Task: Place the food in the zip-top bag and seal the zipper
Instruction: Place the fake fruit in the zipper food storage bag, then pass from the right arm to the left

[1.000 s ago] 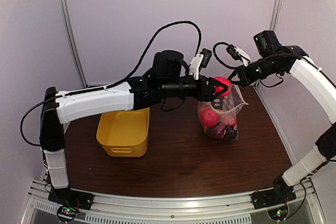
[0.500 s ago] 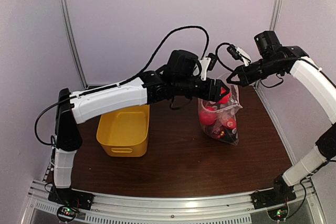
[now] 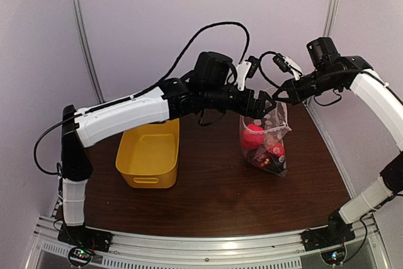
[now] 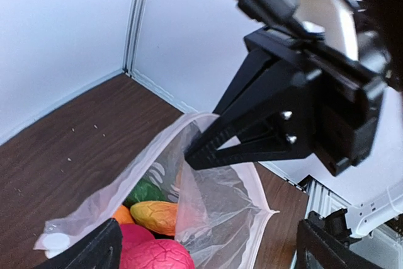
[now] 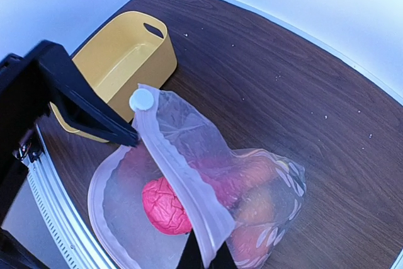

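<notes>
The zip-top bag (image 3: 267, 143) stands open on the table, its dotted clear plastic (image 4: 220, 212) holding the food. Inside lie a pink fruit (image 4: 157, 257), a yellow piece (image 4: 154, 215), a green piece (image 4: 143, 192) and an orange one (image 4: 121, 213). The pink fruit (image 5: 165, 207) also shows through the mouth from the right wrist. My left gripper (image 3: 264, 106) hangs open just above the mouth, with nothing between its fingers (image 4: 94, 251). My right gripper (image 3: 276, 97) is shut on the bag's raised rim, pinching the zipper (image 5: 182, 181) strip from above, and the strip stays unsealed.
A yellow basket (image 3: 148, 157) sits left of the bag, and the part of its inside that shows (image 5: 116, 58) holds nothing. The left arm spans above it. Walls close in behind and at the right, near the bag.
My left gripper brought a red-pink fruit over the bag mouth, opened and let it drop inside. The right gripper kept holding the rim.
</notes>
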Action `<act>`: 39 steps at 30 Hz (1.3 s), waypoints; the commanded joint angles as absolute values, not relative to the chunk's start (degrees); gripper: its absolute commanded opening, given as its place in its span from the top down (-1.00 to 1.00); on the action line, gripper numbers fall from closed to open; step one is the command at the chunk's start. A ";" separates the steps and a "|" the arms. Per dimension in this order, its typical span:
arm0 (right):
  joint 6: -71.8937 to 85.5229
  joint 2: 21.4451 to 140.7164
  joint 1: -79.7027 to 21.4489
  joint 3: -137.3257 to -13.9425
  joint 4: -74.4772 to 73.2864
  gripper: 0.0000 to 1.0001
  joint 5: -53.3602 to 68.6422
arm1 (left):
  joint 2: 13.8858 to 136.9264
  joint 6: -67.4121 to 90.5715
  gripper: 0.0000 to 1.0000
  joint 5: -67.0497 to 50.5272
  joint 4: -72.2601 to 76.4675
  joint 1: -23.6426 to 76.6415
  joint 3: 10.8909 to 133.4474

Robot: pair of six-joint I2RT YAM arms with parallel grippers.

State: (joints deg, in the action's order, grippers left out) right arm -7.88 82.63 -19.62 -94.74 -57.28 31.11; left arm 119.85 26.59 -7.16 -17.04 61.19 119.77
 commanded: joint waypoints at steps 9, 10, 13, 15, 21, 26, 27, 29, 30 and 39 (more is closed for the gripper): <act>-18.51 77.03 -20.58 -93.69 -63.17 1.00 42.07 | 83.27 -8.08 -0.92 -5.48 -7.45 61.24 75.94; -19.96 77.00 -20.75 -93.64 -64.37 1.00 42.79 | 81.96 -8.63 -0.87 -7.12 -6.37 61.21 73.19; -22.45 77.60 -22.15 -93.00 -66.95 0.99 43.46 | 80.02 -7.09 -0.71 -10.71 0.67 61.26 65.86; -22.12 78.13 -23.29 -92.02 -66.92 0.99 43.35 | 80.56 -5.89 -0.61 -15.10 5.79 61.33 63.12; -21.55 79.56 -26.27 -91.91 -66.81 0.99 42.34 | 85.95 -5.32 -0.48 -13.94 14.18 61.46 61.89; -21.43 80.44 -26.95 -92.06 -66.79 0.99 40.94 | 89.93 -6.67 -0.32 -15.42 14.85 61.49 64.15; -21.51 80.61 -27.06 -92.10 -66.92 0.99 40.76 | 90.32 -6.51 -0.29 -15.31 15.46 61.49 64.28; -21.64 80.85 -27.39 -92.16 -67.06 0.99 40.54 | 91.32 -6.33 -0.24 -15.01 17.23 61.51 64.25; -21.67 80.92 -27.52 -92.13 -67.06 0.99 40.52 | 91.72 -6.30 -0.22 -14.97 17.96 61.48 64.25; -20.96 81.88 -28.20 -92.55 -67.06 0.99 39.74 | 94.10 -9.14 0.18 -12.89 23.42 61.47 64.56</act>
State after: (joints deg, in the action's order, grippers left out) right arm -21.06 81.14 -27.75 -91.74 -66.67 41.10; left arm 92.84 -6.68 -14.13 17.98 61.34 62.70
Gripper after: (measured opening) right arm 0.007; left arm 0.459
